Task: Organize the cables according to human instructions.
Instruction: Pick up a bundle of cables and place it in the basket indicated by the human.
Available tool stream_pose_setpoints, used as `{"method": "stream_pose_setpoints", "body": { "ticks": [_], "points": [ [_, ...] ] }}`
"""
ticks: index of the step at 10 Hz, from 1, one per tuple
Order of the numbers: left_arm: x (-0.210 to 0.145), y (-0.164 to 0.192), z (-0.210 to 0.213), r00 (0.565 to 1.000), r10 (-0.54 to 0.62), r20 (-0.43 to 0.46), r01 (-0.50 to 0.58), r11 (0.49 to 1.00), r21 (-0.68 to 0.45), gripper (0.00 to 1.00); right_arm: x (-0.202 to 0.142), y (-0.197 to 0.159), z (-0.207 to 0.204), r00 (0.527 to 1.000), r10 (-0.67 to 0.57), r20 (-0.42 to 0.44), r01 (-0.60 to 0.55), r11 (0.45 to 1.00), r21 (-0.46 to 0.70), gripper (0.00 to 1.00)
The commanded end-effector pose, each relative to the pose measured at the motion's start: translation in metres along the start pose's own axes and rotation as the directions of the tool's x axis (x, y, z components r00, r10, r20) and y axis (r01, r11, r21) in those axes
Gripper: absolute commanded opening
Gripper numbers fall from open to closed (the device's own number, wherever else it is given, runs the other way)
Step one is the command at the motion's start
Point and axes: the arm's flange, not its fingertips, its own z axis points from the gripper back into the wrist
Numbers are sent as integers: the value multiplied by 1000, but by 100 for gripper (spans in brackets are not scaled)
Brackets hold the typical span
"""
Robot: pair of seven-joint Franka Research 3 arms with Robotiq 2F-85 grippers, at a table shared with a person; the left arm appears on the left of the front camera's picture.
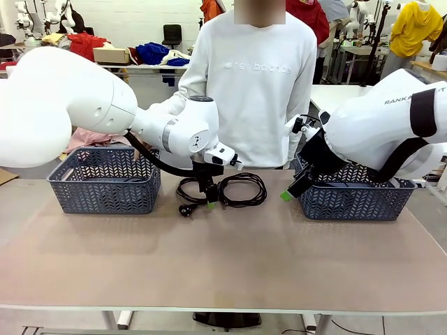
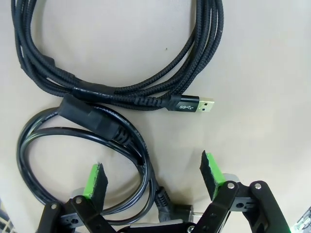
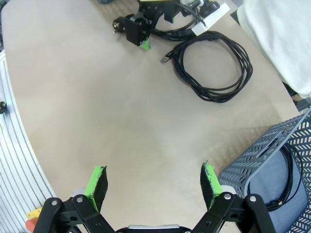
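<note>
Left wrist view: my left claw (image 2: 153, 172) is spread wide just over the bench (image 2: 262, 58), w/ a smooth black cord (image 2: 73, 133) looping between the pads; nothing gripped. Just beside it lies a braided cable (image 2: 121, 92) w/ a USB plug (image 2: 192, 105). Both coils sit toward the bench's far side, btwn the left basket (image 1: 105, 188) & right basket (image 1: 349, 202). My right claw (image 3: 153, 179) hangs wide too, empty, above bare bench near the right basket, which holds another black cord (image 3: 291, 179).
</note>
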Motion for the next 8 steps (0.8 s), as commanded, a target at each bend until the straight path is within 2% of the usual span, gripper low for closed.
{"method": "stream_pose_setpoints", "body": {
  "ticks": [1, 8],
  "points": [
    [5, 7, 1, 1000, 5, -19, -6, 999, -32, 100, 0, 0, 2, 1000, -1, 4, 2, 1000, -3, 100],
    [9, 11, -4, 1000, 1, -11, -2, 996, -93, 100, 0, 0, 2, 1000, -1, 4, 2, 1000, -3, 100]
  ]
}}
